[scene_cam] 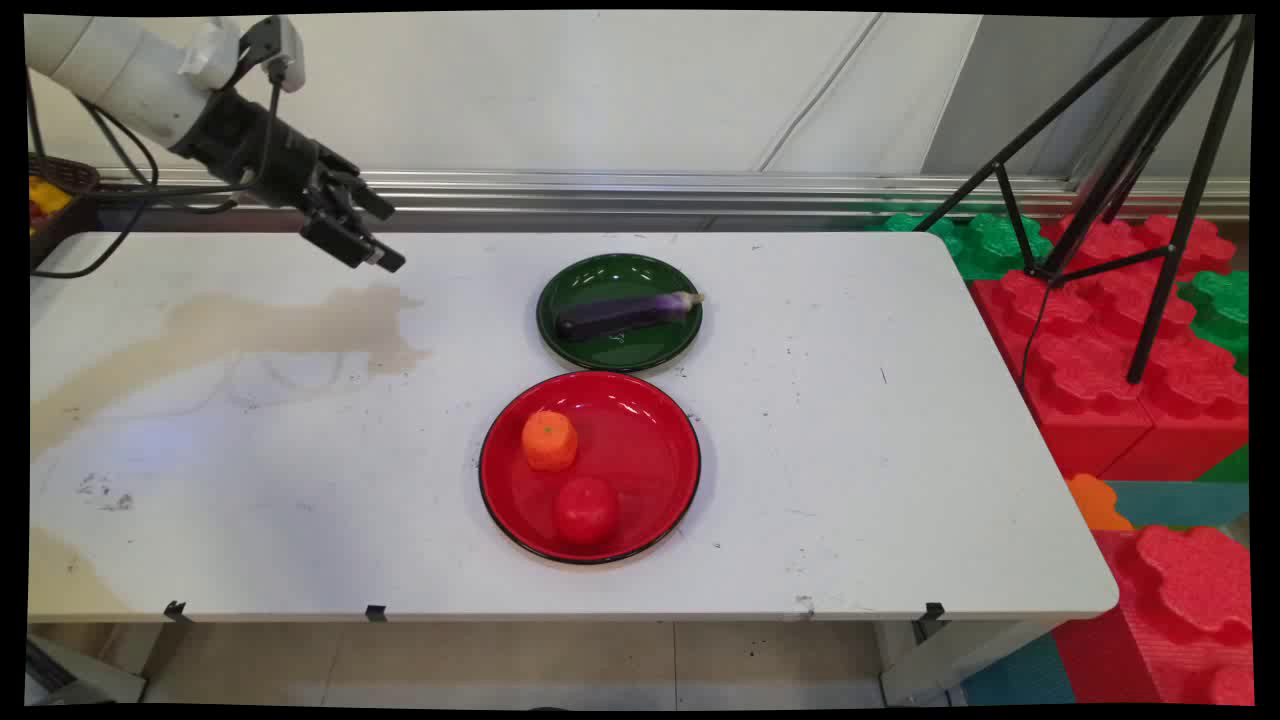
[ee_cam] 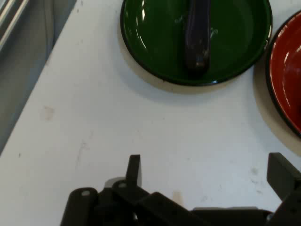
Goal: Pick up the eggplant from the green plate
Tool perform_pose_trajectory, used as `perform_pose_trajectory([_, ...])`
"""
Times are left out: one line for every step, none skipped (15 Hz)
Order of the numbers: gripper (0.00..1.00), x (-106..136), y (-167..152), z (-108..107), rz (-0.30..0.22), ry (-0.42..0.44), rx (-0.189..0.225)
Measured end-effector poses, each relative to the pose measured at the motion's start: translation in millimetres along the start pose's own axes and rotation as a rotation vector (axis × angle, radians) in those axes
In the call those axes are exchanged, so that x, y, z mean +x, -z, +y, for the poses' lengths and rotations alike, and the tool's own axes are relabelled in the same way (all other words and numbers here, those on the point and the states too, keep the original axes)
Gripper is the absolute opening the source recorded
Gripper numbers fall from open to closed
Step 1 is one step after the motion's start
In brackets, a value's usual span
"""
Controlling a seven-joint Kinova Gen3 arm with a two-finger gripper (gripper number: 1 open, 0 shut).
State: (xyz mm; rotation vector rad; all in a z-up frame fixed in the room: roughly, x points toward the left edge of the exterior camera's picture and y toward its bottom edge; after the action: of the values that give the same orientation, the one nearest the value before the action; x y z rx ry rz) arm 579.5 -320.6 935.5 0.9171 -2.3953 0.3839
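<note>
Main view shows the gripper (scene_cam: 360, 235) raised above the table's (scene_cam: 850, 480) far left part, angled down and toward the middle, holding nothing. Its two fingers (ee_cam: 134, 169) stand spread wide in the hand view, with bare white tabletop between them. The thing nearest it is the green plate (scene_cam: 560, 300), still well apart to its right, near the table's far edge at the middle. On that plate lies a purple eggplant (scene_cam: 622, 314), resting lengthwise across the dish with its pale stem end reaching the plate's right rim. Just in front of the green plate, with rims almost touching, sits a larger red plate (scene_cam: 650, 450). It carries an orange fruit (scene_cam: 549, 440) on its left side and a red tomato (scene_cam: 586, 510) nearer the front rim; the two lie close together but I cannot tell whether they touch. As things lie, all three pieces of produce are already set on plates and none rests on the bare table. The hand view frames the green plate and the eggplant's dark end ahead of the open hand, with only an edge of the red plate at right.
</note>
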Motion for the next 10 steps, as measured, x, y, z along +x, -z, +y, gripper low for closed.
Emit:
perform_pose_trajectory([1.0,3.7,-2.6,-1.3,0.005,-0.005,-0.001])
perform_pose_trajectory([1.0,7.5,-5.5,-2.2,0.009,-0.01,-0.003])
perform_pose_trajectory([1.0,11.5,-8.9,-2.8,0.014,-0.015,-0.004])
perform_pose_trajectory([1.0,15.1,-12.2,-3.2,0.018,-0.02,-0.005])
perform_pose_trajectory([1.0,18.5,-15.7,-3.4,0.022,-0.024,-0.007])
perform_pose_trajectory([1.0,23.2,-21.2,-3.2,0.024,-0.032,-0.011])
perform_pose_trajectory([1.0,27.4,-27.2,-2.5,0.025,-0.039,-0.016])
perform_pose_trajectory([1.0,31.3,-33.2,-1.5,0.025,-0.046,-0.022])
perform_pose_trajectory([1.0,33.9,-37.4,-0.8,0.025,-0.051,-0.025])
perform_pose_trajectory([1.0,38.1,-44.1,0.5,0.024,-0.058,-0.031])
